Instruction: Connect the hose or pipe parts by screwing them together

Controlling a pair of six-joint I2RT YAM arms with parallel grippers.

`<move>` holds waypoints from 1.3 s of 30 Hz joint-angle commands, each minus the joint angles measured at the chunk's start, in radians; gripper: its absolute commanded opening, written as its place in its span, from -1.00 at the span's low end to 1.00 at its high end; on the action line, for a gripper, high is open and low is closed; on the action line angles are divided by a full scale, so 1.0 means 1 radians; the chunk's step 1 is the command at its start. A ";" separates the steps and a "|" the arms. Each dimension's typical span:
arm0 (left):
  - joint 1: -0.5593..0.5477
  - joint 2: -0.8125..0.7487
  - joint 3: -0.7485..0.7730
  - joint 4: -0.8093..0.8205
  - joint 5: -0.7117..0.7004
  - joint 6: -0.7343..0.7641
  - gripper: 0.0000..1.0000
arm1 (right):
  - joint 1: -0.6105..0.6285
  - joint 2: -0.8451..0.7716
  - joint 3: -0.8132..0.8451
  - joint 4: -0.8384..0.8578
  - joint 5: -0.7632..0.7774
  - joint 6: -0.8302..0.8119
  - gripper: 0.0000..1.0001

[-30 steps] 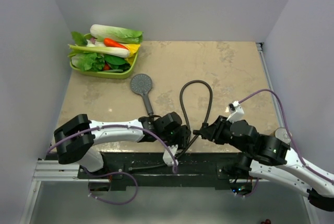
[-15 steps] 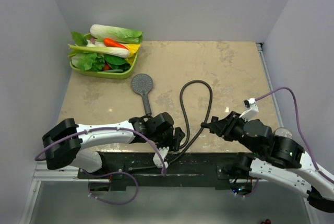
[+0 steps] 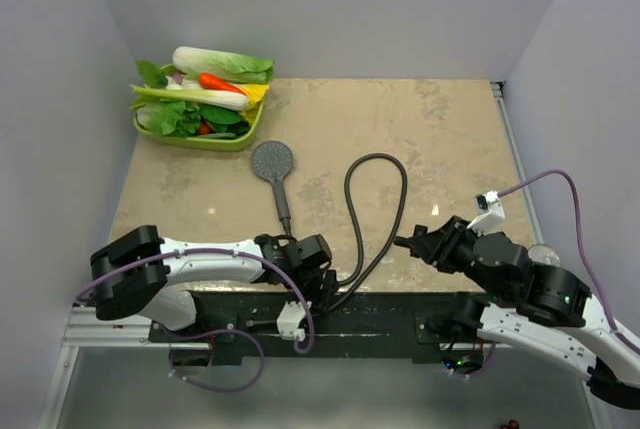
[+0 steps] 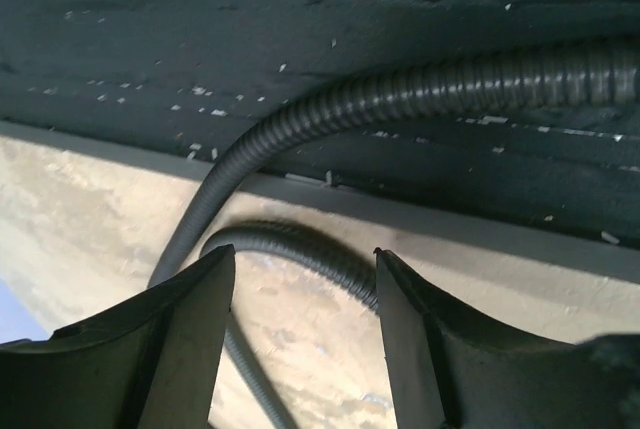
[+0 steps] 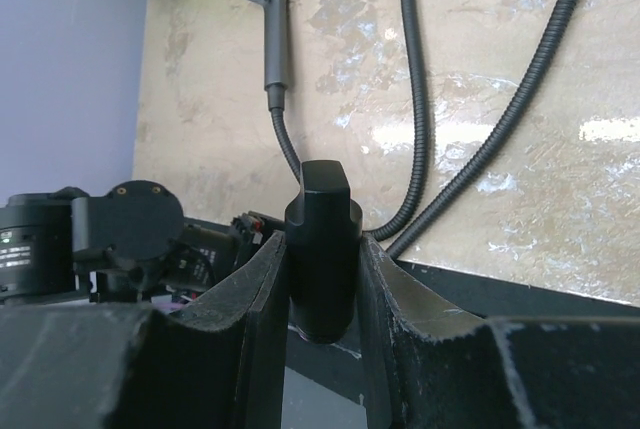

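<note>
hose (image 3: 376,156) looped mid-frame, tail draped over near edge of table (image 3: 450,129); judged light, floppy, best taken at rigid end. left gripper (image 4: 303,261) jaws spread, empty; right gripper (image 5: 322,261) pinched on dark fitting (image 5: 322,199).

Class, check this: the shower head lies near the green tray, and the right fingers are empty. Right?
No. The right wrist view shows the right fingers clamped on a dark cylindrical fitting. The shower head does lie near the green tray.
</note>
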 commanded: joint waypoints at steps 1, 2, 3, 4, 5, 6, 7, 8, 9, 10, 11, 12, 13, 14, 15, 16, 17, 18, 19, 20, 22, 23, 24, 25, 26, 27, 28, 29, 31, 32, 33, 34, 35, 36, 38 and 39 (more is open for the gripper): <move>-0.021 0.044 0.005 0.031 0.057 0.436 0.25 | 0.013 -0.069 0.049 0.017 0.044 0.027 -1.00; -0.024 0.048 0.006 0.040 0.063 0.442 0.25 | 0.013 -0.072 0.049 0.018 0.046 0.027 -1.00; -0.028 0.055 0.005 0.050 0.074 0.449 0.25 | 0.013 -0.072 0.050 0.015 0.046 0.025 -1.00; -0.034 0.062 0.002 0.063 0.092 0.452 0.25 | 0.013 -0.072 0.050 0.015 0.046 0.025 -1.00; -0.039 0.067 0.000 0.084 0.097 0.452 0.25 | 0.013 -0.072 0.050 0.015 0.047 0.022 -1.00; -0.051 0.074 0.000 0.095 0.112 0.452 0.25 | 0.013 -0.070 0.050 0.015 0.046 0.020 -1.00; -0.056 0.076 0.000 0.116 0.119 0.453 0.24 | 0.013 -0.069 0.050 0.015 0.043 0.020 -1.00; -0.059 0.079 -0.004 0.132 0.128 0.453 0.24 | 0.013 -0.067 0.047 0.015 0.040 0.020 -1.00; -0.064 0.078 -0.009 0.149 0.149 0.453 0.24 | 0.013 -0.067 0.046 0.023 0.037 0.019 -1.00; -0.065 0.078 -0.020 0.182 0.158 0.453 0.24 | 0.013 -0.067 0.044 0.023 0.034 0.017 -1.00; -0.067 0.078 -0.020 0.184 0.165 0.456 0.24 | 0.015 -0.069 0.043 0.026 0.034 0.016 -1.00; -0.065 0.081 -0.020 0.179 0.168 0.476 0.24 | 0.015 -0.067 0.043 0.027 0.032 0.014 -1.00; -0.065 0.082 -0.026 0.184 0.169 0.485 0.24 | 0.015 -0.067 0.044 0.026 0.035 0.013 -1.00; -0.065 0.084 -0.032 0.192 0.169 0.493 0.24 | 0.015 -0.067 0.046 0.024 0.035 0.011 -1.00; -0.067 0.090 -0.040 0.202 0.171 0.514 0.24 | 0.015 -0.069 0.046 0.024 0.035 0.013 -1.00; -0.065 0.097 -0.049 0.222 0.169 0.527 0.24 | 0.013 -0.067 0.046 0.024 0.034 0.013 -1.00; -0.067 0.105 -0.047 0.224 0.169 0.545 0.23 | 0.013 -0.069 0.047 0.024 0.032 0.011 -1.00; -0.067 0.123 -0.046 0.225 0.168 0.579 0.22 | 0.013 -0.069 0.049 0.020 0.034 0.013 -1.00; -0.067 0.134 -0.043 0.225 0.166 0.594 0.21 | 0.013 -0.069 0.050 0.018 0.032 0.013 -1.00; -0.067 0.146 -0.038 0.224 0.162 0.611 0.17 | 0.013 -0.073 0.053 0.015 0.037 0.016 -1.00; -0.067 0.185 -0.023 0.201 0.136 0.668 0.08 | 0.013 -0.078 0.059 0.008 0.037 0.017 -1.00; -0.064 0.197 -0.018 0.196 0.123 0.689 -0.09 | 0.013 -0.084 0.061 0.006 0.038 0.019 -1.00; -0.065 0.222 -0.017 0.207 0.110 0.718 -0.20 | 0.013 -0.086 0.062 0.001 0.037 0.020 -1.00; -0.064 0.232 -0.011 0.216 0.106 0.728 -0.31 | 0.013 -0.087 0.062 0.000 0.037 0.026 -1.00; -0.065 0.242 -0.007 0.225 0.105 0.731 -0.49 | 0.013 -0.090 0.061 -0.003 0.034 0.028 -1.00; -0.064 0.258 -0.001 0.235 0.102 0.738 -0.61 | 0.013 -0.096 0.059 -0.003 0.031 0.033 -1.00; -0.064 0.262 0.003 0.242 0.100 0.740 -0.73 | 0.013 -0.100 0.055 -0.002 0.029 0.036 -1.00; -0.065 0.263 0.002 0.251 0.096 0.737 -0.97 | 0.013 -0.101 0.053 0.001 0.026 0.036 -1.00; -0.065 0.251 -0.016 0.312 0.077 0.700 -1.00 | 0.015 -0.107 0.050 0.004 0.020 0.033 -1.00; -0.065 0.242 -0.026 0.339 0.074 0.677 -1.00 | 0.013 -0.106 0.052 0.003 0.018 0.033 -1.00; -0.062 0.220 -0.032 0.392 0.062 0.621 -1.00 | 0.015 -0.104 0.053 0.003 0.018 0.030 -1.00; -0.064 0.210 -0.038 0.423 0.051 0.578 -1.00 | 0.013 -0.097 0.062 0.001 0.021 0.020 -1.00; -0.062 0.196 -0.040 0.451 0.036 0.530 -1.00 | 0.013 -0.092 0.067 0.000 0.023 0.017 -1.00; -0.064 0.170 -0.038 0.537 -0.007 0.413 -1.00 | 0.013 -0.086 0.075 -0.006 0.028 0.013 -1.00; -0.059 0.142 -0.003 0.587 -0.127 0.200 -1.00 | 0.013 -0.070 0.102 -0.017 0.043 0.002 -1.00; -0.045 0.137 0.058 0.572 -0.168 0.145 -1.00 | 0.013 -0.066 0.111 -0.023 0.049 -0.001 -1.00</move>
